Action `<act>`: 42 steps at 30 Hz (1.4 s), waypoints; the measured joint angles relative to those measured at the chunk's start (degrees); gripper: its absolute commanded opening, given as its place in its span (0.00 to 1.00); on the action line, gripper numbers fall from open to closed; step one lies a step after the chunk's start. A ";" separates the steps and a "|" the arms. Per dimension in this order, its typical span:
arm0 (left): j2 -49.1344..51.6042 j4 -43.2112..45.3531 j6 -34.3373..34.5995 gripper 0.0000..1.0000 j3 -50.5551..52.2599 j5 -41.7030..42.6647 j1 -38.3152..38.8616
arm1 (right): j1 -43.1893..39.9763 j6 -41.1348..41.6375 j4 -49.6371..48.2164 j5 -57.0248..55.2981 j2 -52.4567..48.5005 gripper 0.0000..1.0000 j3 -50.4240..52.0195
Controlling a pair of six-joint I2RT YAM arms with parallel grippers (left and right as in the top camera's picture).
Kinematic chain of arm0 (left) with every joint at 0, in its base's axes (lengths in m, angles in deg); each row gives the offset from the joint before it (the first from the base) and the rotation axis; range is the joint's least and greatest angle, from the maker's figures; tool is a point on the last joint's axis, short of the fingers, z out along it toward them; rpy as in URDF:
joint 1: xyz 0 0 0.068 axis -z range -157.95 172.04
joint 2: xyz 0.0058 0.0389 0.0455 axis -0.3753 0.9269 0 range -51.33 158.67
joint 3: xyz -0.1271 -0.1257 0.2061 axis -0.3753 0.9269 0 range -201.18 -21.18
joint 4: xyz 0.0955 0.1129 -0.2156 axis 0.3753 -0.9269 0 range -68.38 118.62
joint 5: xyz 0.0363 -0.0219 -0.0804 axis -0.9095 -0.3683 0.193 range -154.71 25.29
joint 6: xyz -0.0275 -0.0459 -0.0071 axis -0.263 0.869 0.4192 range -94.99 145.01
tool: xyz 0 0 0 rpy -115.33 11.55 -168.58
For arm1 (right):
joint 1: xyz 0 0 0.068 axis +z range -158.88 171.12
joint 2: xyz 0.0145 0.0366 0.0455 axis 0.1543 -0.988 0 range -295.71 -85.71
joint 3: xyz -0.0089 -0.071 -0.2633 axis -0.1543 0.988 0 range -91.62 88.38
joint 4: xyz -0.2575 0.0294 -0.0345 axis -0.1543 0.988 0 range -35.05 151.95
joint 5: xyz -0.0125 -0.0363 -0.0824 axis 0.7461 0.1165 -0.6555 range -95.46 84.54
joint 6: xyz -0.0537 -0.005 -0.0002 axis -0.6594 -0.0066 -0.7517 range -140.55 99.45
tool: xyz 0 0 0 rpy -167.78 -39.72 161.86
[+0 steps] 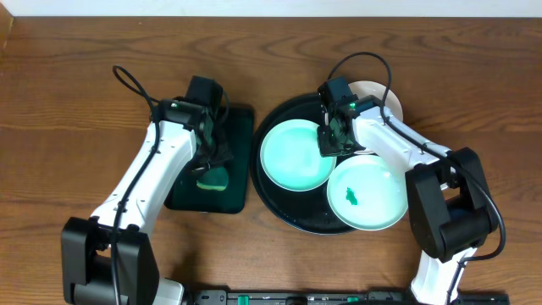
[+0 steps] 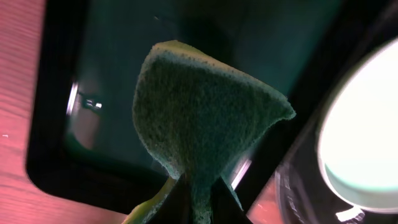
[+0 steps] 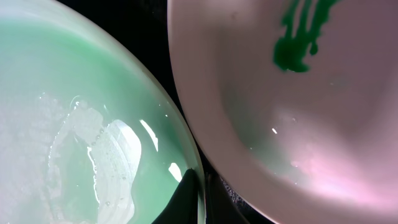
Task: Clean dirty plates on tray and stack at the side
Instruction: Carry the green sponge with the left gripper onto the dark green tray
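Note:
A mint-green plate [image 1: 295, 154] lies on the left of the round black tray [image 1: 292, 207]. Its wet inside shows soapy streaks in the right wrist view [image 3: 81, 124]. My right gripper [image 1: 331, 140] is shut on that plate's right rim [image 3: 200, 202], one finger inside it and one outside. A second mint plate [image 1: 366, 193] with a green smear [image 3: 292, 50] lies at the tray's front right. A white plate [image 1: 385, 93] shows behind my right arm, mostly hidden. My left gripper [image 1: 212, 163] is shut on a green sponge [image 2: 199, 106] held over the small rectangular tray.
The dark rectangular tray [image 1: 239, 135] sits left of the round tray, almost touching it; its glossy floor [image 2: 106, 62] is under the sponge. Brown wooden table [image 1: 68, 102] surrounds both. Cables loop off each wrist.

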 measured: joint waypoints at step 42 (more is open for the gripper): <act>0.00 18.23 -1.16 0.43 14.01 -6.93 -0.04 | 0.00 0.28 0.00 0.20 0.00 0.10 0.00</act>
